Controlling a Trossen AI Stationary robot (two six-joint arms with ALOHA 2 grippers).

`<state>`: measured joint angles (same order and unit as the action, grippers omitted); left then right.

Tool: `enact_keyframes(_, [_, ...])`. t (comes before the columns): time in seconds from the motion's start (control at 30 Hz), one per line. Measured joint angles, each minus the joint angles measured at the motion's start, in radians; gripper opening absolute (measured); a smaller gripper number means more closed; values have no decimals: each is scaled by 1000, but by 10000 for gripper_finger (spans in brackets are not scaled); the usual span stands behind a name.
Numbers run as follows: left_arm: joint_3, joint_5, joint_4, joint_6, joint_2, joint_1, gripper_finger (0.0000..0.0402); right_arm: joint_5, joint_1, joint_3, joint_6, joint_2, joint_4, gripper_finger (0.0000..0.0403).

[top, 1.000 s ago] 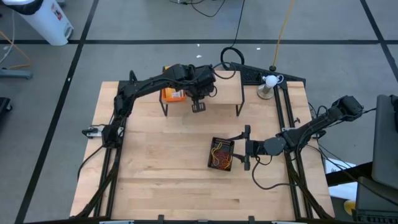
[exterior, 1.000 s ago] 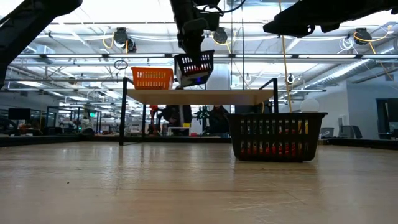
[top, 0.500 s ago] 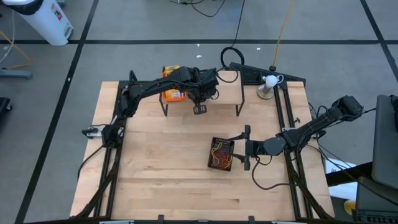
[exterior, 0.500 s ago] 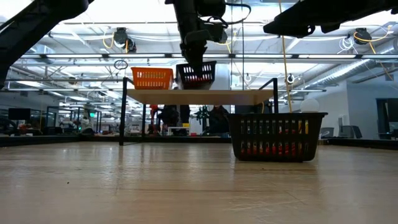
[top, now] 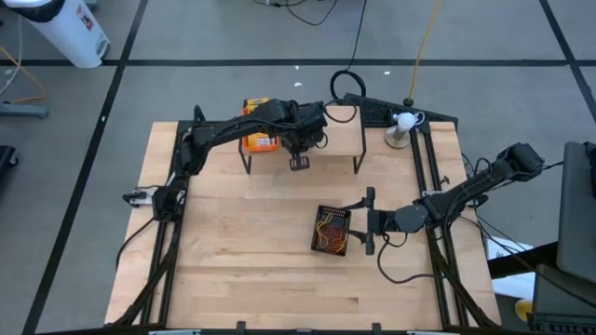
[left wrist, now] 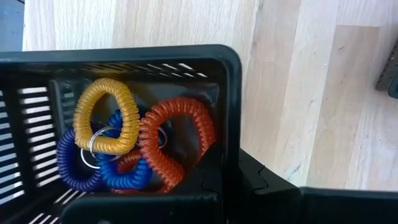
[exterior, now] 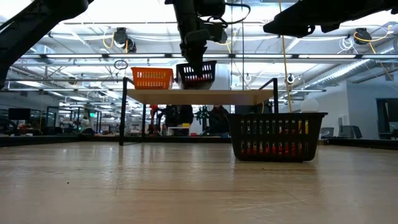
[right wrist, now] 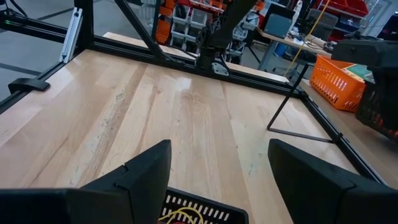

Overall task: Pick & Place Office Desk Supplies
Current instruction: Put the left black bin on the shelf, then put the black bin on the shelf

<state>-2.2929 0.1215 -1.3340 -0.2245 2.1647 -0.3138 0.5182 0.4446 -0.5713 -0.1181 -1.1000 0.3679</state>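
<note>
My left gripper (top: 299, 160) was up at the wooden shelf (top: 345, 135), at the far side of the table (top: 233, 270). Its fingers were squeezed tight on the rim of a small black bin (exterior: 197, 74). From low down, the bin's bottom looked level with the shelf top, but I could not tell if it was touching. It was just beside the orange bin (exterior: 152, 78), which stood on the shelf too.

My left wrist camera looked right into that black bin (left wrist: 124, 130). Curly loops lay in a pile inside: a yellow loop (left wrist: 107, 118) on top, a red loop (left wrist: 177, 140) next to it, and blue loops (left wrist: 93, 171) under them.

My right gripper (top: 363, 223) was up high near the middle of the table. Its fingers (right wrist: 140, 171) were spread wide apart and held nothing. The other black bin (top: 332, 230) sat on the table well below them. It had thin colored bands (top: 330, 234) in it. From low down, this bin (exterior: 277, 135) stood flat on the wood, well in front of the shelf.
</note>
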Motion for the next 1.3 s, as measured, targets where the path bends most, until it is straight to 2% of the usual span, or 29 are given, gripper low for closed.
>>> enact_keyframes(0.27, [0,0,3,-14,0,0,21,0,0,0,0,0,-1,258])
enact_keyframes(0.77, [0,2,16,-9,-3,3,123,0,0,0,1,0,-3,258])
enact_keyframes(1.03, [-1,53,-1,-40,-8,23,162,0,0,0,0,0,-3,258])
enact_keyframes(1.3, [-27,97,-19,-42,-20,28,183,0,0,0,0,0,-1,258])
